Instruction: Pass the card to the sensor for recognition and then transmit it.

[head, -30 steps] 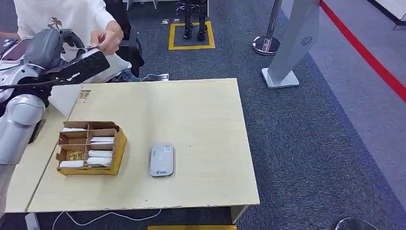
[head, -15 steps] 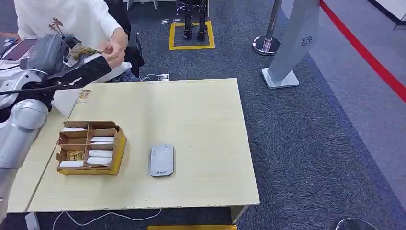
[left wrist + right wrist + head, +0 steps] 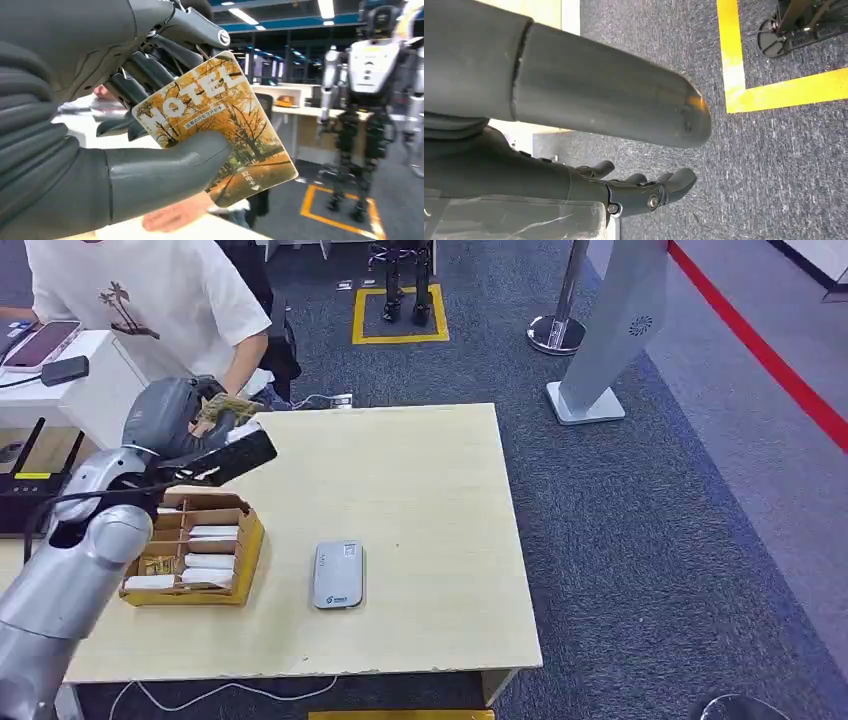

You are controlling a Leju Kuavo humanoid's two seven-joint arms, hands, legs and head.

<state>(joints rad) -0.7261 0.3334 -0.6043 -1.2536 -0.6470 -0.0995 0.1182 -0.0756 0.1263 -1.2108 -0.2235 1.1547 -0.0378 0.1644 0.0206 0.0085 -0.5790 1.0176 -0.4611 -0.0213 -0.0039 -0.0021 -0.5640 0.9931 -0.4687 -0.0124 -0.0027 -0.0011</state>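
Observation:
My left hand (image 3: 182, 420) holds a yellow "HOTEL" card (image 3: 226, 406) above the table's far left corner, just beyond the cardboard box. In the left wrist view the card (image 3: 215, 120) is pinched between the thick thumb and the dark fingers of my left hand (image 3: 75, 150). The grey card sensor (image 3: 338, 575) lies flat on the wooden table (image 3: 430, 490), near its front middle and well away from the card. My right hand (image 3: 589, 115) hangs over the carpet with nothing in it, its fingers apart.
A cardboard box (image 3: 190, 548) with several white cards stands left of the sensor. A person (image 3: 150, 300) sits beyond the table's far left corner. A white side table (image 3: 95, 380) with devices is at the left. A grey pillar (image 3: 610, 330) stands at the far right.
My left arm has swung down and right from the person toward the table, carrying the card. The person's hand is still near the card.

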